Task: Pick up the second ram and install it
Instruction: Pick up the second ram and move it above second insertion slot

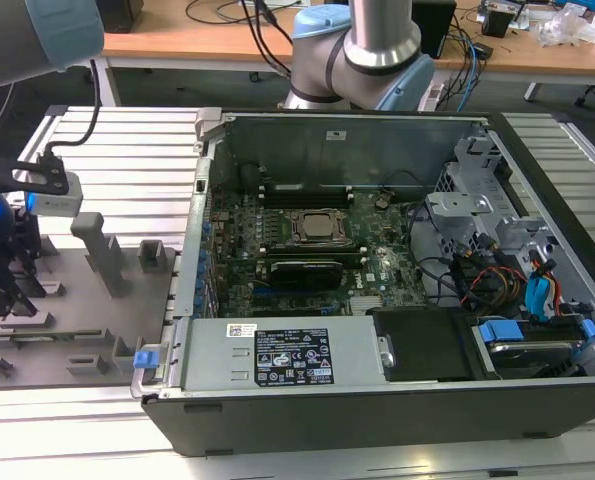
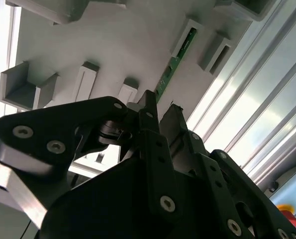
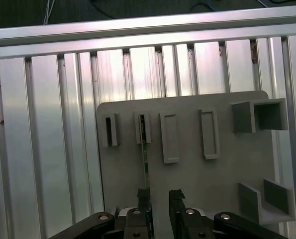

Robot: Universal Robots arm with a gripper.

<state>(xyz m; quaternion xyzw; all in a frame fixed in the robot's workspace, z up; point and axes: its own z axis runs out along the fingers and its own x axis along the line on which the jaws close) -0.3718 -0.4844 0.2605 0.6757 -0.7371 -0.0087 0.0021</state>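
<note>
Over grey tray [image 3: 187,174], end effector [image 3: 159,195] pointing down, jaws apart, beside second ram [image 3: 145,159]

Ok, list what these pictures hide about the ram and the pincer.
1. Near end of the second ram: both wrist views, covered by a finger of the pincer; contact unclear.
2. Its far end: first wrist view, sunk in a tray slot.
3. Its chips: both wrist views, too small.
</note>
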